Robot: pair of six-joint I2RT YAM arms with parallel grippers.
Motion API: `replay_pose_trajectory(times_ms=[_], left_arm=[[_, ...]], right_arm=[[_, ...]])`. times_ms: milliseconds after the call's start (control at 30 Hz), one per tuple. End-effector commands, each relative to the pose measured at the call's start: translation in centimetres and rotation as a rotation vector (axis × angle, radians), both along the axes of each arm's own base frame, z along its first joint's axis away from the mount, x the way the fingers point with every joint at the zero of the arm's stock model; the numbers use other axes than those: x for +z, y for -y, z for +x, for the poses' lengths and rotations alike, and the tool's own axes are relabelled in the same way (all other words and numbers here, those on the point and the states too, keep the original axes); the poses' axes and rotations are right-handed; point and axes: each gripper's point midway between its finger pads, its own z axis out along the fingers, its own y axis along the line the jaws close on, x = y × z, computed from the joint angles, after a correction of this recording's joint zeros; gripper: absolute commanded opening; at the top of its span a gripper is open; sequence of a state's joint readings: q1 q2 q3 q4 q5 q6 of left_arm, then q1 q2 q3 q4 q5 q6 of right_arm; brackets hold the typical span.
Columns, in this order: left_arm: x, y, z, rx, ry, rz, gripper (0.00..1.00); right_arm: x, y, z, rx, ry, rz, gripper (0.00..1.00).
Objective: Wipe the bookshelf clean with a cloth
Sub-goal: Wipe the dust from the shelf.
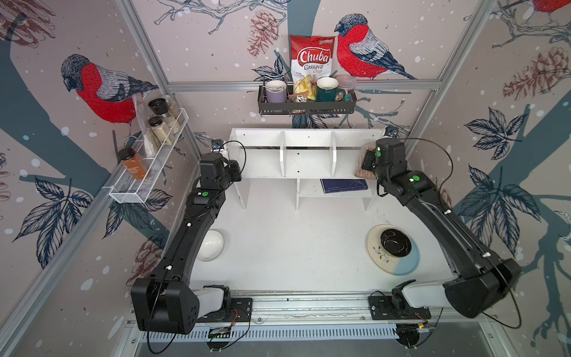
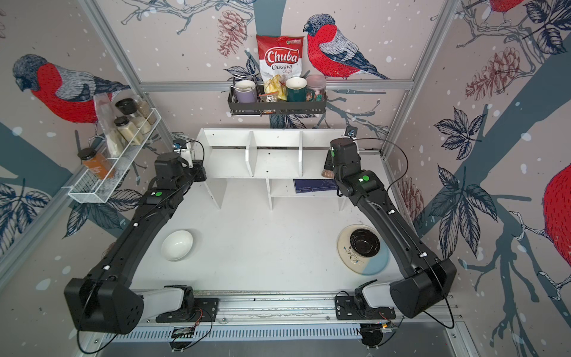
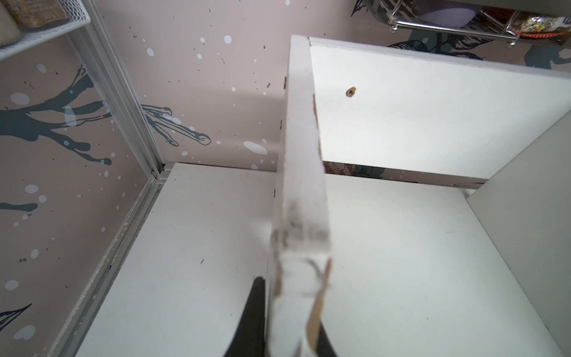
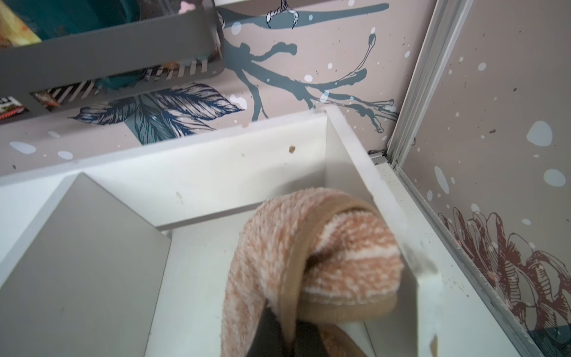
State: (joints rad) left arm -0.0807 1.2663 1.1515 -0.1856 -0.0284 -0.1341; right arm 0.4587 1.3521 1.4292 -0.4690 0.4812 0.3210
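Note:
The white bookshelf stands at the back of the table in both top views. My left gripper is shut on its scuffed left end panel, one black finger on each side of the edge. The tan striped cloth hangs bunched from my right gripper, which is shut on it. It sits inside the rightmost upper compartment, against the right end panel. In the top views the cloth peeks out beside the right wrist.
A dark blue book lies on the lower shelf. A white bowl sits front left, and a black bowl on a plate front right. A black rack hangs above the shelf, and a white mesh rack on the left wall.

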Motion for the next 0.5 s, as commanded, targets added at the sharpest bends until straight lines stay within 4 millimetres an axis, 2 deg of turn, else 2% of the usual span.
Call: replay_pose_trajectory(times_ms=[0, 100, 200, 367, 467], left_arm=[[-4.2, -0.2, -1.9, 0.079, -0.183, -0.131, 0.00], [-4.3, -0.3, -1.9, 0.084, -0.186, -0.131, 0.00], [-4.4, -0.1, -1.7, 0.078, -0.189, -0.143, 0.00], [-4.6, 0.1, -1.6, 0.070, -0.193, -0.145, 0.00], [-4.7, -0.1, -1.7, 0.076, -0.198, -0.135, 0.00]], right_arm=[[-2.0, -1.6, -0.9, 0.067, -0.056, 0.006, 0.00], [-3.4, -3.5, -0.8, 0.117, -0.086, 0.022, 0.00], [-3.2, -4.9, 0.4, 0.145, -0.091, 0.047, 0.00], [-0.6, -6.1, 3.5, 0.146, -0.056, 0.059, 0.00], [1.3, -5.2, 4.8, 0.082, -0.017, 0.019, 0.00]])
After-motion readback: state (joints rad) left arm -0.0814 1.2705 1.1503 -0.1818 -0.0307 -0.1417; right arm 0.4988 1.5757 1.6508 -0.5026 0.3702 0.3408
